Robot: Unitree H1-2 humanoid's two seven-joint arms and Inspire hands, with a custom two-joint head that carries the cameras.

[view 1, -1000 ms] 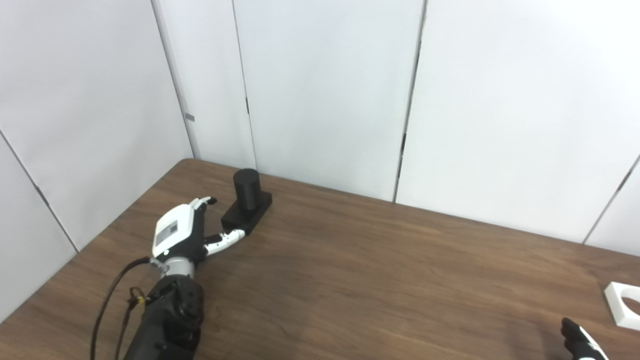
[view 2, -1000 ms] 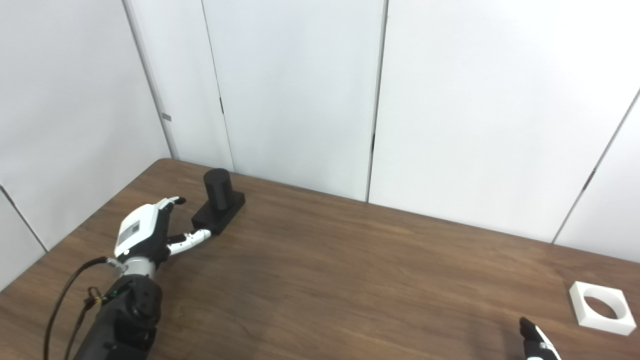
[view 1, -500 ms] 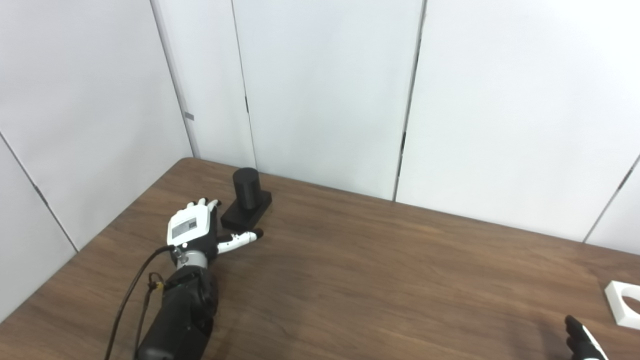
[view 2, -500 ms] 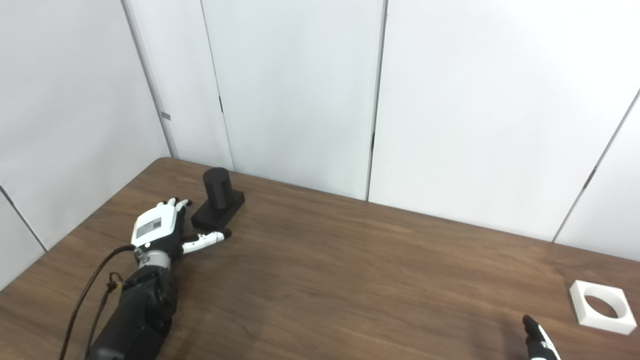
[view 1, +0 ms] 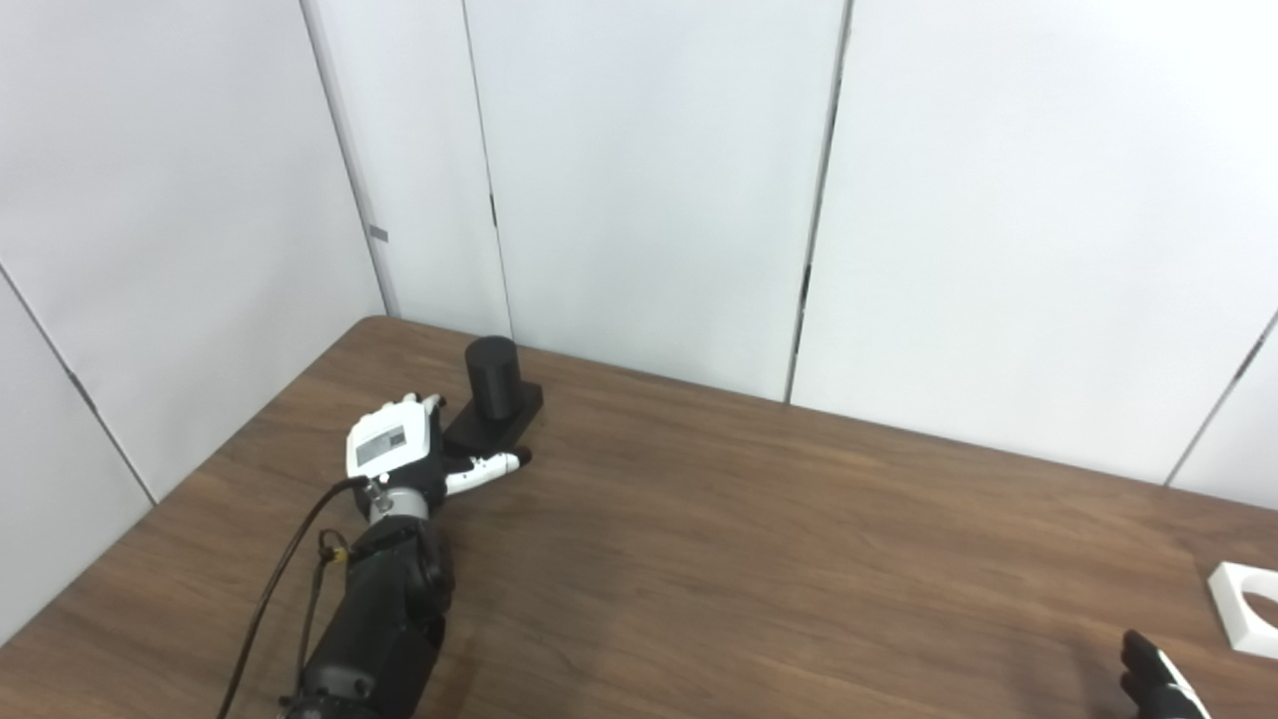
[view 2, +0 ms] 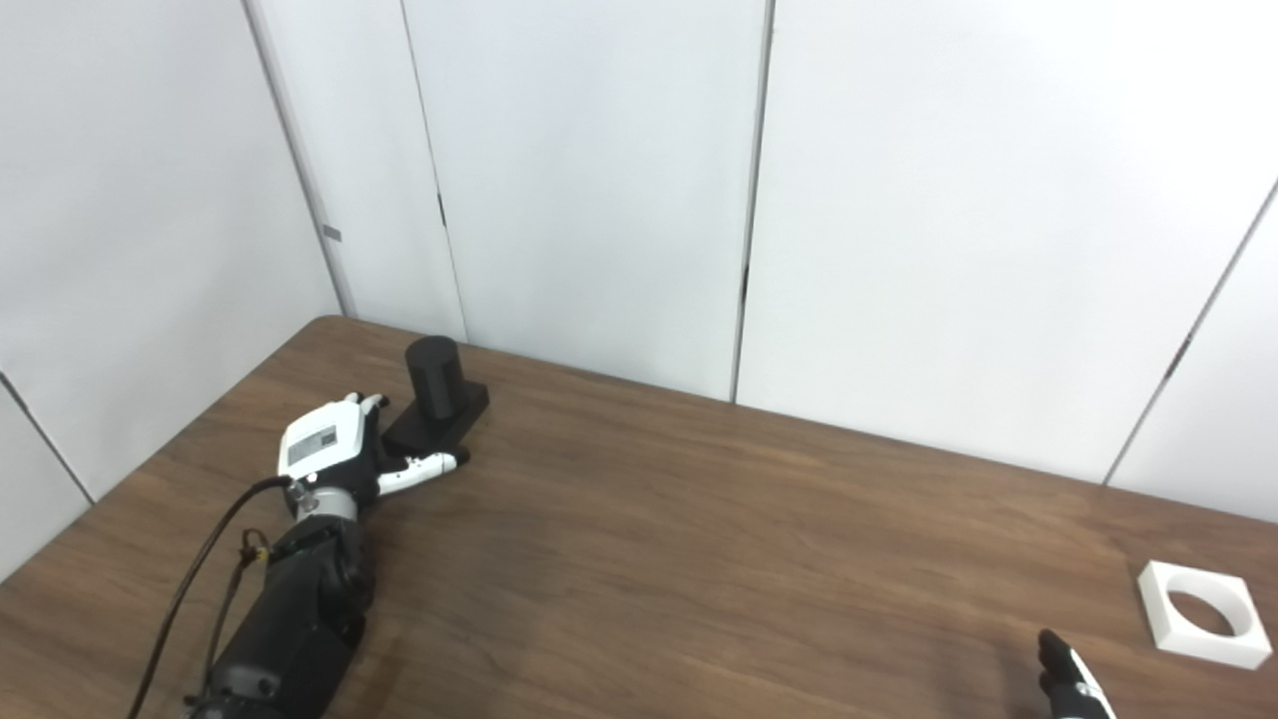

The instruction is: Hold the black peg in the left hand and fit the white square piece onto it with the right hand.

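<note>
Your left hand (view 2: 334, 454) sits spread, unclenched, at the matte black cylindrical peg's (view 2: 433, 374) block base, w/ nothing gripped. Close off-centre and you'll likely shove it away. Right hand (view 2: 1066, 684) is mostly out of frame; can't tell its state, white square holed piece (view 2: 1198, 628) untouched.

The table (view 2: 699, 559) had a dark brown wood-grain top, smooth, with a low sheen that caught the light in soft patches. The black peg (view 2: 432, 375) and its block base looked like matt black plastic, dull and faintly textured, giving back almost no light. The white square piece (view 2: 1198, 613) seemed matt white plastic too, plain and even, with clean edges round its hole. The left hand (view 2: 334, 454) wore a smooth white plastic shell on its back, slightly glossy, over black parts, and a thin black cable (view 2: 200, 579) with a rubbery look ran along the matt black forearm. The wall panels (view 2: 599, 180) behind were flat, pale and matt.
</note>
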